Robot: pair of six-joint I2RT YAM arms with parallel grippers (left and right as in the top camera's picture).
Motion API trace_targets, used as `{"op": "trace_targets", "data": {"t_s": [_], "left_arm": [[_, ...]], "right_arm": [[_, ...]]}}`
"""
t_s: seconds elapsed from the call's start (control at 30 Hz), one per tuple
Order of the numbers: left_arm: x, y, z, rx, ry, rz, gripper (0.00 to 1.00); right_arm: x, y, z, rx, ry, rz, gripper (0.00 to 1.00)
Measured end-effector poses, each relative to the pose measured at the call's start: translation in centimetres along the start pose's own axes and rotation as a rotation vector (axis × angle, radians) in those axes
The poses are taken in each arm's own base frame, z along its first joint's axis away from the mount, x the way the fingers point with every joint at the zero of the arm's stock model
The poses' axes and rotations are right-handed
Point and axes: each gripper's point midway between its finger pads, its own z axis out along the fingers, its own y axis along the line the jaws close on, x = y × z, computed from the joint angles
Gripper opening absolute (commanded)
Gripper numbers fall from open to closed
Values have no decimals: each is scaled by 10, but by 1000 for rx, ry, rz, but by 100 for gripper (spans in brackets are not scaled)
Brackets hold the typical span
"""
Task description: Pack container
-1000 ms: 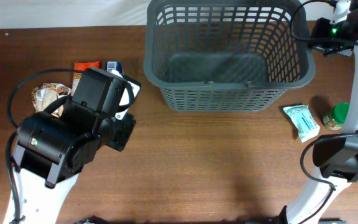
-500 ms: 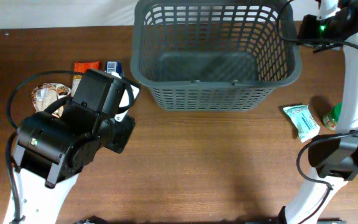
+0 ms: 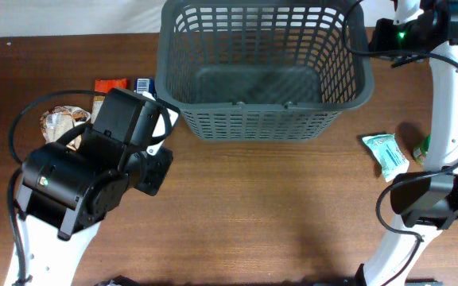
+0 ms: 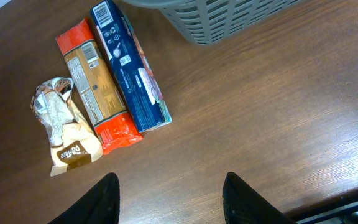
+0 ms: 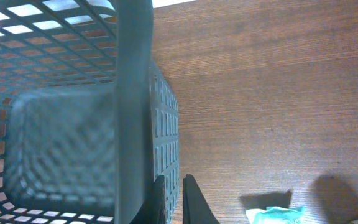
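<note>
The container, a large dark grey lattice basket [image 3: 261, 123], stands empty at the back middle of the table. My right gripper [image 3: 374, 36] is shut against the outside of its right wall just below the rim; in the right wrist view the fingers [image 5: 173, 182] are both outside the lattice wall [image 5: 163, 124]. My left gripper [image 4: 169, 180] is open and empty above bare wood. Ahead of it lie a blue packet [image 4: 132, 68], an orange packet [image 4: 95, 87] and a brown-white bag [image 4: 64, 127], left of the basket's corner [image 4: 229, 18].
A teal packet [image 3: 386, 155] lies on the table right of the basket, also in the right wrist view [image 5: 275, 214]. A green-lidded jar [image 3: 421, 147] is partly hidden behind the right arm. The left arm's body [image 3: 86, 179] covers the left-middle table.
The basket has slid left across the table with my right gripper pushing its right wall from outside. The left arm and the packets have not moved.
</note>
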Motion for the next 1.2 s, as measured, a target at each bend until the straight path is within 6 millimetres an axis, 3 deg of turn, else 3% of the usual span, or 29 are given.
{"op": "trace_targets", "data": {"t_s": [0.13,0.33,0.43,0.47,0.5,0.53,0.6,0.67,0.77,0.9,0.93,0.97,1.0,1.03,1.07,1.13,1.2], "left_arm": [[0,0,0,-1,0,0,67],[5,5,1,-8,20,-15,76],[10,15,2,-26,38,-49,82],[11,19,2,-33,43,-64,82],[12,23,3,-40,46,-78,69],[13,27,3,-48,49,-94,67],[13,35,4,-62,46,-126,68],[13,46,6,-79,48,-165,76],[14,56,13,-92,70,-204,76],[14,66,35,-91,142,-236,77],[13,67,42,-89,165,-241,80],[13,68,48,-84,184,-243,82],[13,68,54,-79,203,-245,83],[12,69,61,-74,222,-245,85],[12,68,67,-70,238,-244,87],[11,69,76,-65,262,-243,96],[8,69,84,-59,275,-244,99]], "right_arm": [[1,4,1,-4,3,-17,4],[7,0,-2,-12,26,-8,4],[6,-5,-14,-7,8,6,4],[6,-8,-25,-3,-6,10,4],[5,-9,-36,0,-24,14,4],[5,-8,-55,4,-55,15,4],[9,-2,-97,11,-117,10,4],[16,8,-133,10,-168,-5,4],[28,23,-184,6,-259,-31,4],[46,34,-231,20,-345,-53,4],[49,34,-241,37,-367,-55,11],[53,33,-249,58,-385,-52,25],[55,31,-257,79,-401,-54,47],[58,28,-265,110,-422,-57,89],[61,26,-273,134,-440,-52,99],[68,21,-291,190,-484,-47,99],[72,19,-300,213,-505,-50,99]]}}
